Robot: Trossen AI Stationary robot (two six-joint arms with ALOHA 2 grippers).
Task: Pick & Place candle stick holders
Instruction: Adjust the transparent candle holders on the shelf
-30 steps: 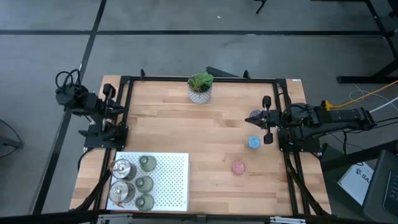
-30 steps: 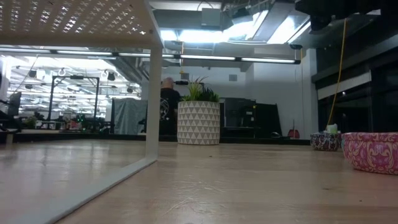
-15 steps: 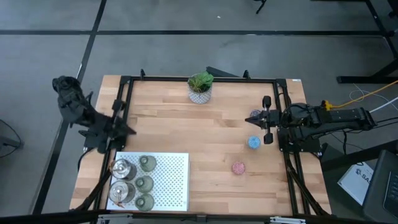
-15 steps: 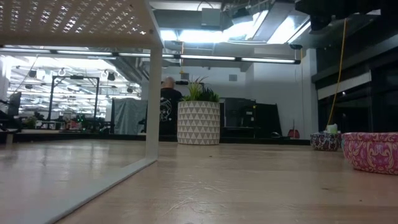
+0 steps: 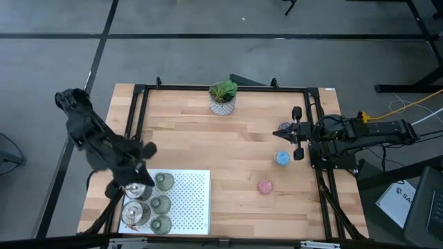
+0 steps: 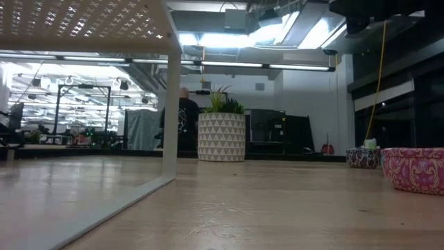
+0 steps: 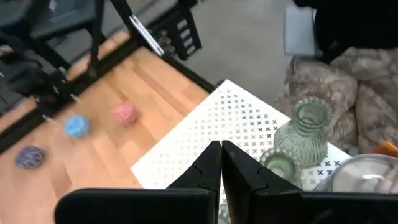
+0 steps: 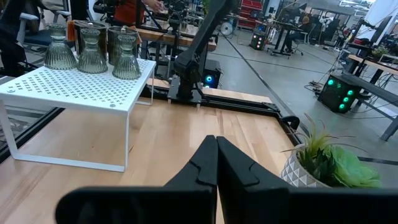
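The left arm has swung from the counter's edge to above the white perforated rack (image 5: 185, 200), its left claw (image 7: 221, 163) clenched and empty. I think it prepares to fetch. Three small round tins, pink (image 5: 266, 186), blue (image 5: 282, 158) and speckled purple (image 5: 283, 128), lie well apart from it, near the resting, clenched right claw (image 5: 297, 133); three candle stick holders stand on the rack.

The right gripper (image 8: 216, 163) was closed, its dark fingers pressed together over the wooden table (image 8: 168, 134). Ahead stood a white perforated shelf (image 8: 74, 90) bearing three ribbed olive-grey candle stick holders (image 8: 93, 50). A green plant (image 8: 333, 162) sat near the gripper.
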